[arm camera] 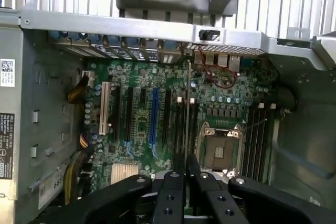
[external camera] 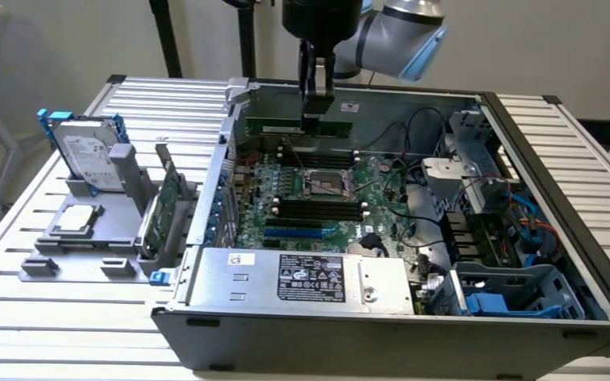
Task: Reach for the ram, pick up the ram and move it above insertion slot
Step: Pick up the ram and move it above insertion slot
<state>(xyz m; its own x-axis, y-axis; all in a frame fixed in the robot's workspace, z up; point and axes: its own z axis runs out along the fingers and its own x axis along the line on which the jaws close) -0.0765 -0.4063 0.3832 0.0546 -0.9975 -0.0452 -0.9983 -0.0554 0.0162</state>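
Overhead, gripper (external camera: 317, 107) closed on ram (external camera: 303, 125), black fingers (arm camera: 172, 182) pinching the thin stick between them. Ram held on edge over the open case (external camera: 559, 182), near the back wall, long axis level and running across the exterior view, left to right. Seen edge-on from the wrist view as a thin line (arm camera: 187, 108) running straight out from the fingertips over the motherboard (arm camera: 142, 129).

Below, black slots (external camera: 310, 208) lying parallel to the ram's long axis, on the near side of the CPU socket (external camera: 321, 182); a second bank (external camera: 295, 145) on its far side, just below the ram. Same banks flanking the socket (arm camera: 220, 148) in the wrist view, one (arm camera: 258, 137) beside it, another (arm camera: 178, 124) under the ram.

Power supply (external camera: 295, 278) at the front of the case carrying a white barcode sticker (external camera: 241, 258) and a black label (external camera: 311, 278), text too small to read.

Wires (external camera: 416, 135) and a drive cage (external camera: 517, 290) at the exterior view's right. Outside the case, at the exterior view's left, hard drive (external camera: 85, 155) with blue rails standing upright, green card (external camera: 164, 206) in a grey holder, spare processor (external camera: 77, 218) on a grey stand, all on a slatted table (external camera: 61, 317).
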